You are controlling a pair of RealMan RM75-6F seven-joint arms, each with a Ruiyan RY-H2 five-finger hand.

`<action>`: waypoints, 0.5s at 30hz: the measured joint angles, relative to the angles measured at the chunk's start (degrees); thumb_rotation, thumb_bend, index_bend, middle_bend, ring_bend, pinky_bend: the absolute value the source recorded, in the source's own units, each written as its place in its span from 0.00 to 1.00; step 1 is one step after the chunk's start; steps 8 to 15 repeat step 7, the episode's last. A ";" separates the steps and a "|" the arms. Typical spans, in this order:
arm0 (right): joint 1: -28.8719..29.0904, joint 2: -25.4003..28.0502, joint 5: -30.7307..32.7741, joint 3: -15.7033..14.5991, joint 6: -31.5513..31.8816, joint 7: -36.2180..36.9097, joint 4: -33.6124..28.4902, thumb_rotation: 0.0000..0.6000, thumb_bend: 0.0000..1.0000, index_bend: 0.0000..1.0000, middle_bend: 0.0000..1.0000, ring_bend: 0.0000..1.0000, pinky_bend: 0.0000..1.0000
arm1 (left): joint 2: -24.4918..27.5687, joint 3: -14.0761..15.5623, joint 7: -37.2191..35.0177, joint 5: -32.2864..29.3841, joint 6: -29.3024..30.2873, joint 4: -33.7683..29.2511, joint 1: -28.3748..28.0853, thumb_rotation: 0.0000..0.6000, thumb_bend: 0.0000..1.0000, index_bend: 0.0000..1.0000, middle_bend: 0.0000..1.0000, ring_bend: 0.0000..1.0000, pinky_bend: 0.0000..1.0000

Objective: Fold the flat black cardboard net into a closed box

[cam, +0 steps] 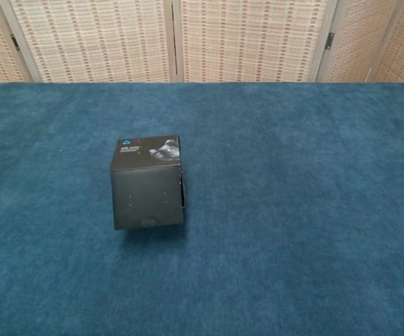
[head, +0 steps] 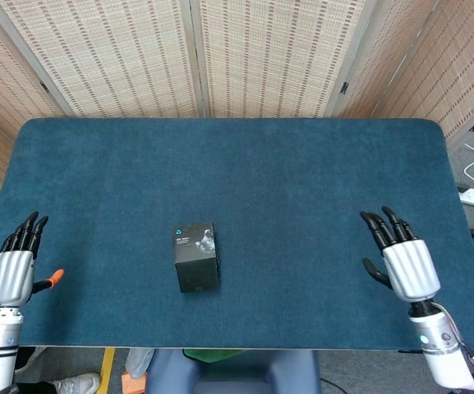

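My left hand (head: 10,275) and right hand (head: 409,268) have silver ridged backs, black fingers, white wrists; left thumb tip is orange.

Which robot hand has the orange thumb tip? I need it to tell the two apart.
The left robot hand, at the table's left edge; the right robot hand has a black thumb tip. Both are open, far from the black box.

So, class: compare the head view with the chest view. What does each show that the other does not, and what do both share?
Only the head view shows the two hands: the left hand and the right hand, both open, far out at the table's sides, away from the box. The chest view shows the box's plain dark front face larger. Both show the closed black box standing on the blue table, and the woven screens behind.
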 measured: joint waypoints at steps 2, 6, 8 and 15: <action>-2.36 0.83 -0.07 -0.99 1.37 3.12 0.61 1.00 0.23 0.07 0.15 0.04 0.23 | 0.31 0.82 -0.11 1.35 1.45 -0.56 1.63 1.00 0.18 0.06 0.07 0.11 0.20; -8.17 1.77 -0.08 -2.55 3.99 10.92 3.07 1.00 0.24 0.07 0.15 0.03 0.23 | 0.87 2.15 0.02 3.32 3.30 -2.32 4.26 1.00 0.18 0.06 0.06 0.10 0.20; -9.26 1.91 -0.03 -2.77 4.31 12.43 3.65 1.00 0.24 0.07 0.15 0.03 0.23 | 0.95 2.42 0.16 3.79 3.59 -2.60 4.76 1.00 0.18 0.06 0.06 0.10 0.20; -9.26 1.91 -0.03 -2.77 4.31 12.43 3.65 1.00 0.24 0.07 0.15 0.03 0.23 | 0.95 2.42 0.16 3.79 3.59 -2.60 4.76 1.00 0.18 0.06 0.06 0.10 0.20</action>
